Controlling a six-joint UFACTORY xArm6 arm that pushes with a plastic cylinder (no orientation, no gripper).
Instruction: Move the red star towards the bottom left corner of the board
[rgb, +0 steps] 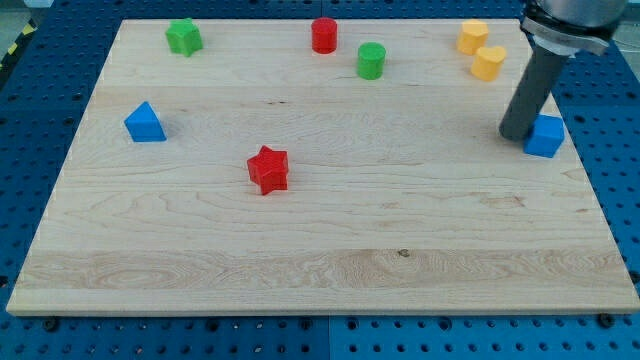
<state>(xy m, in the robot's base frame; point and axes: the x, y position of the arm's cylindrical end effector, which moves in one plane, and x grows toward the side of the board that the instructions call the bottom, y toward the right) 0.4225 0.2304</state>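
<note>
Progress looks nil so far — the small red plastic star block (268, 168) sits left of the middle of the pale wooden bench (330, 270), well apart from its bottom left corner. My tip (516, 134) rests near the right edge, just beside the blue cube block (546, 136) and far from the star. No jaws exist on this rod; the whole push remains, I judge — starting from the star's upper right.
</note>
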